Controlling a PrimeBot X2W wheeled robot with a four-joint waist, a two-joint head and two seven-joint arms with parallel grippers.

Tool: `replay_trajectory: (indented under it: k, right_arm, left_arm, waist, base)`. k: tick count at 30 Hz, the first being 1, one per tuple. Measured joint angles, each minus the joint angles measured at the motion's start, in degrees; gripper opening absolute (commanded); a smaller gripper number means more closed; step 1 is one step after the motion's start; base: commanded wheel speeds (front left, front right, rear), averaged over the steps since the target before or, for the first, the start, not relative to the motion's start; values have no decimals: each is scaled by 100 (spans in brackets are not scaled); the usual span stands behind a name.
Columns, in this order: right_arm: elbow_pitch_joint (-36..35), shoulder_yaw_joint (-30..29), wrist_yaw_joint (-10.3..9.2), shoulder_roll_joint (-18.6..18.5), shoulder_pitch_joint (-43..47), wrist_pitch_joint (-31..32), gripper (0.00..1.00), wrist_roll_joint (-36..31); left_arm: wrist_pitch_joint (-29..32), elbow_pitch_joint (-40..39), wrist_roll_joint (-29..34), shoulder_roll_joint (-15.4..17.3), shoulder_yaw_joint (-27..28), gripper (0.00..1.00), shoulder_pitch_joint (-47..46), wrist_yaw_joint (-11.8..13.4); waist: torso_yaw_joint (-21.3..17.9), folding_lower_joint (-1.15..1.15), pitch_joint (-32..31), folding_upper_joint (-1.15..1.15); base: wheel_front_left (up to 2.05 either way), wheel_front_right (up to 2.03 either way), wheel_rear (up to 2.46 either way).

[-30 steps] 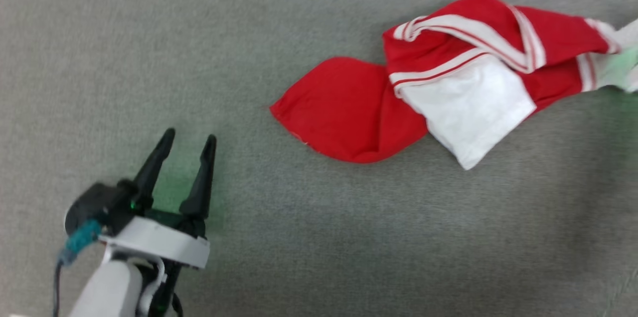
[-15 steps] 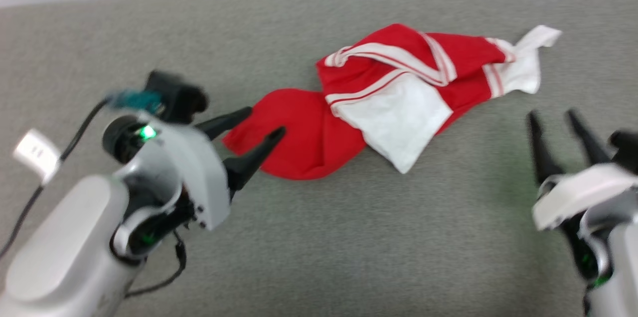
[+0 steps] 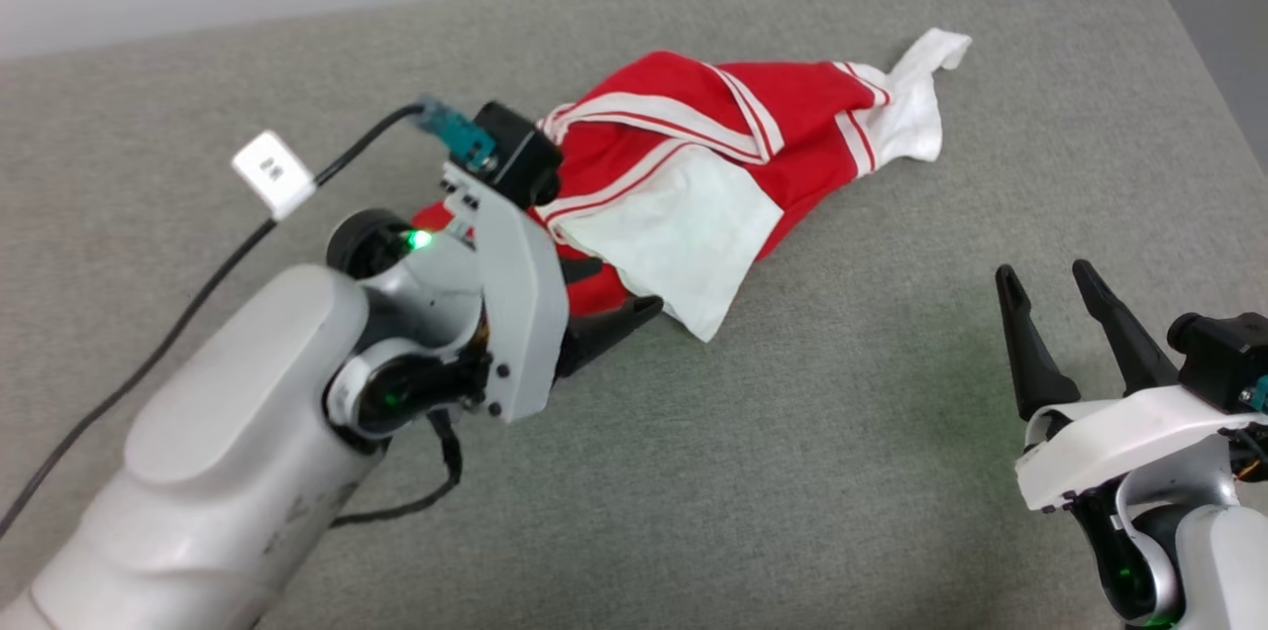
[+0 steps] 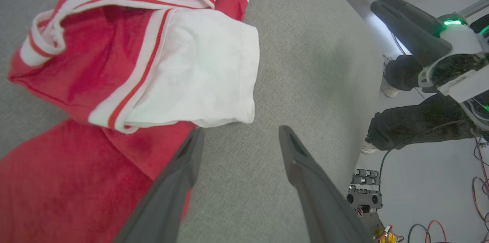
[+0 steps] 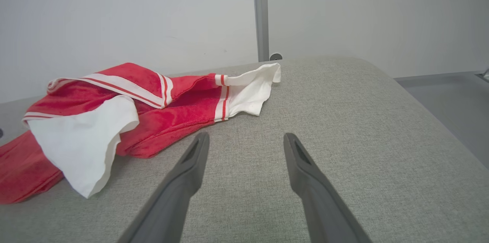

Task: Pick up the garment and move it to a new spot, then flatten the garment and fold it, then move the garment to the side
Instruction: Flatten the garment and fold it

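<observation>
Garment (image 3: 713, 115) is found bunched in a long crumple on the grey cushioned surface (image 3: 852, 452), toward the far side, with one white sleeve end flopped over the red body. Left gripper (image 3: 629, 285) is set wide open at the near red edge, one finger over fabric and the other over bare surface. This is judged to be a line-up for a pinch; contact cannot be told. Right gripper (image 3: 1043, 271) is parked open and empty, well apart on the right, probably reserved for the far sleeve.
</observation>
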Motion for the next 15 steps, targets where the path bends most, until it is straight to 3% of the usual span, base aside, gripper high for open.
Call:
replay_trajectory:
  k: [7, 15]
  right_arm:
    - [-37, 154, 0, 149, -115, -18, 100, -13]
    - [79, 248, 0, 219, -178, -110, 100, -16]
  left_arm:
    - [124, 541, 82, -116, -234, 100, -416, 0]
    - [191, 817, 99, 92, -481, 100, -545, 0]
  waist:
    - [-167, 0, 243, 0]
    - [-316, 0, 387, 0]
  base:
    - [0, 0, 0]
    - [0, 0, 0]
